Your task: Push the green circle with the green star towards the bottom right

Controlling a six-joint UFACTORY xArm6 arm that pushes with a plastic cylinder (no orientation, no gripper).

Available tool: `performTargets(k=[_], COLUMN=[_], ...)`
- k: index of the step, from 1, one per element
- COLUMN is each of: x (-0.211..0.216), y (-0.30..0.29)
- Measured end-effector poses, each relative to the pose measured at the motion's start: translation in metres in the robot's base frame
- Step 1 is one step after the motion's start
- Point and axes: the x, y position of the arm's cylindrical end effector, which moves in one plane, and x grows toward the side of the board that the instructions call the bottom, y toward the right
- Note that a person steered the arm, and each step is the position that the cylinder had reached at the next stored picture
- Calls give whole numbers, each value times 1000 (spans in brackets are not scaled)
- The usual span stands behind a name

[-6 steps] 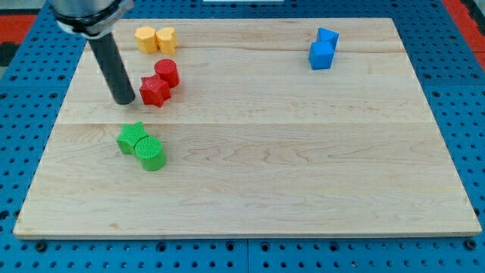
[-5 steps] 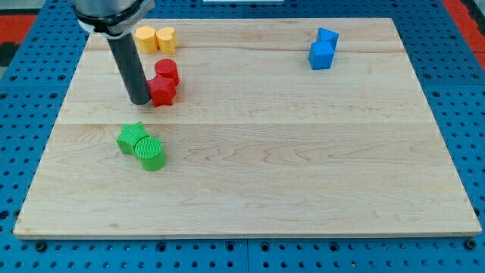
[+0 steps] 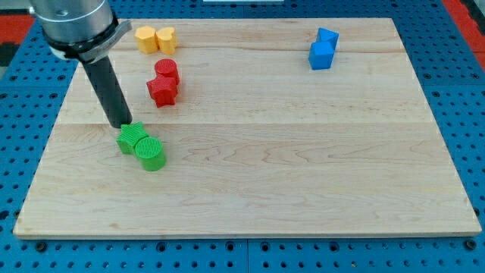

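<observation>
A green star [image 3: 131,139] lies on the left part of the wooden board [image 3: 303,152]. A green circle [image 3: 151,152] touches it at its lower right. My tip [image 3: 121,125] stands just above and left of the green star, at or almost at its upper edge. The dark rod rises from there towards the view's top left.
A red star [image 3: 161,91] and a red circle [image 3: 167,72] sit together above the green pair. Two yellow blocks [image 3: 154,39] lie near the board's top edge. Two blue blocks [image 3: 323,48] lie at the top right.
My tip has moved from beside the red star down and left to the green star's upper left. The red star has shifted slightly right. The green blocks have not moved.
</observation>
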Motion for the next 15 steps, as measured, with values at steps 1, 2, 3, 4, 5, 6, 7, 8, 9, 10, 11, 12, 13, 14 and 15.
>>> performTargets(k=[1,2,3,4,5,6,7,8,9,10,11,12,13,14,15], x=[29,47,56,57,55,54,58,71,72,72,72,72,77,94,98], y=[15,23,23,41,46,26,13,26,29,57,99,136,166,179,190])
